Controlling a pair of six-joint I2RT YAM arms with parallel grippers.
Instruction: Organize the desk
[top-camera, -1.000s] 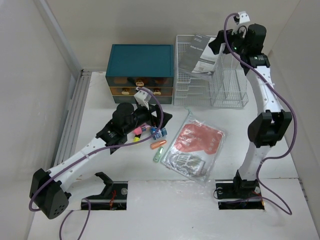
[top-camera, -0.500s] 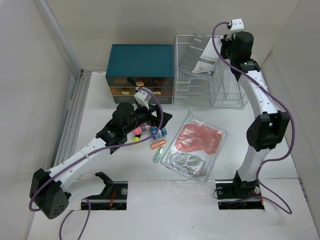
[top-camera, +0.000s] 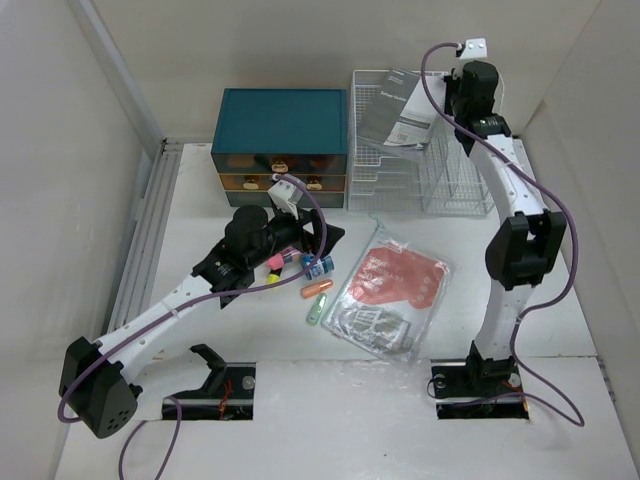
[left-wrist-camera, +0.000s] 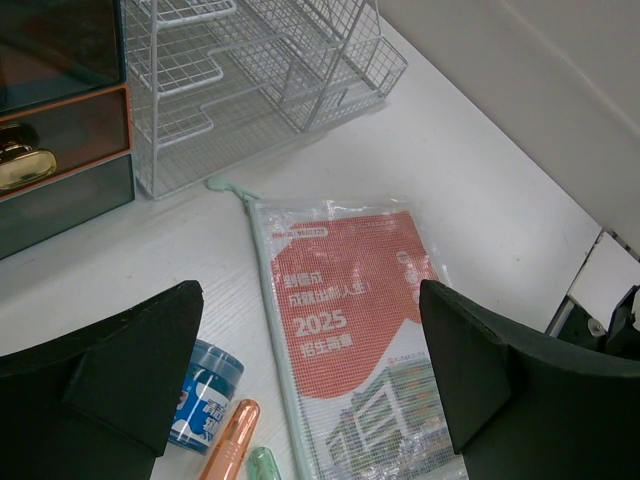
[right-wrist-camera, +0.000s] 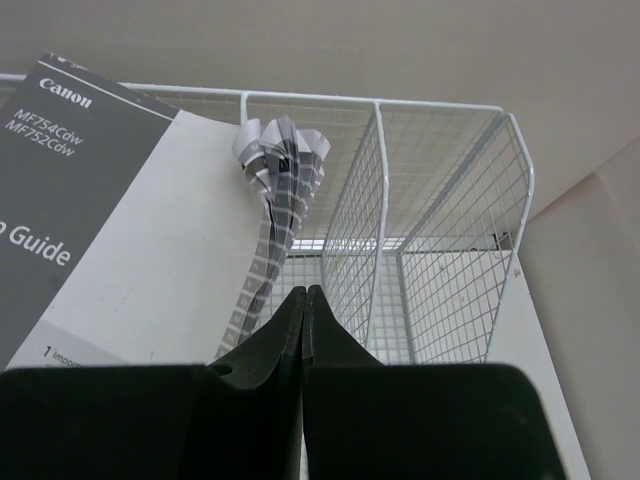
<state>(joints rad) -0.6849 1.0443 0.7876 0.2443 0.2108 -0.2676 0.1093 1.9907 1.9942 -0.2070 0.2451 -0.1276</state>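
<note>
The booklet (right-wrist-camera: 90, 180) in the wire rack (right-wrist-camera: 440, 230) carries the brand "Canon" in white on its grey cover. Below that are the model numbers "MF754Cdw" and "MF752Cdw", and lower down the large word "Guide", whose start is cut off. Its white part begins with a "1". On the desk (left-wrist-camera: 500, 200), the red sheet (left-wrist-camera: 345, 300) in a clear pouch shows "2025" among Chinese characters. The blue jar (left-wrist-camera: 205, 395) has a label too small to read.
</note>
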